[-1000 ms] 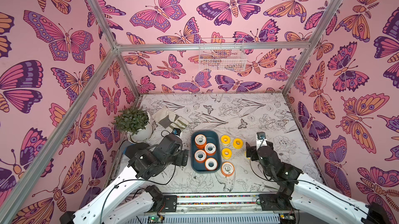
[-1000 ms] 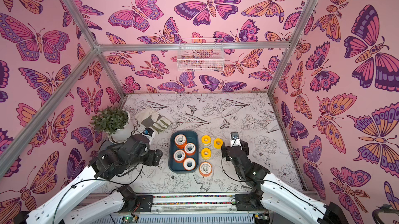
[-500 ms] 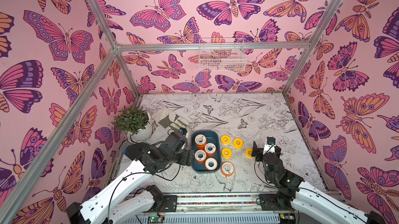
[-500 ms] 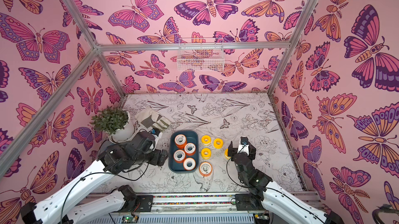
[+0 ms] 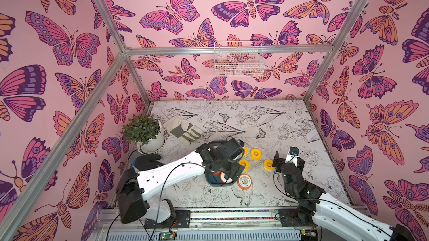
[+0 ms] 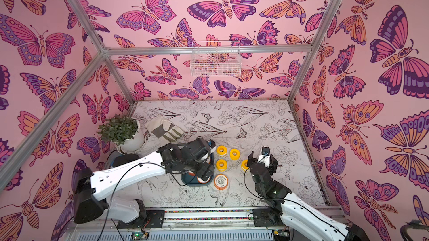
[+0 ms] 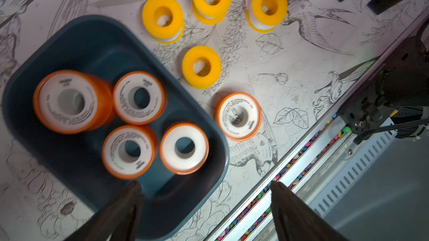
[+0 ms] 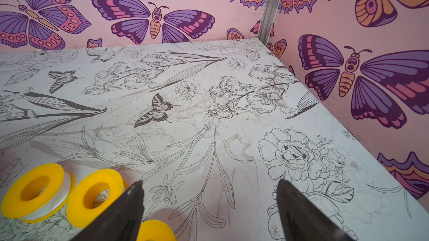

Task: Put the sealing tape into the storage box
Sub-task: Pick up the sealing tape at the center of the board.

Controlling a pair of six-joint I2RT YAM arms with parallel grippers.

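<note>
The dark teal storage box point(image 7: 97, 42) holds several orange, white-faced spools of sealing tape point(image 7: 139, 98). Beside it on the table lie one more orange spool point(image 7: 238, 116) and several yellow spools point(image 7: 201, 66). My left gripper point(image 7: 205, 186) hangs open and empty above the box's near end, one finger over the box and one at its right edge. In both top views the left arm covers most of the box point(image 5: 213, 180) point(image 6: 188, 181). My right gripper point(image 8: 210, 184) is open and empty over bare table, just right of the nearest yellow spool point(image 8: 155, 230) point(image 5: 268, 165).
A potted plant point(image 5: 144, 133) and a pair of work gloves point(image 5: 183, 129) sit at the table's left rear. A white wire basket point(image 5: 239, 61) hangs on the back wall. The arms' rail point(image 5: 232, 214) runs along the front edge.
The left arm has swung right from beside the box to above it. The right gripper has shifted slightly right, uncovering a yellow spool.
</note>
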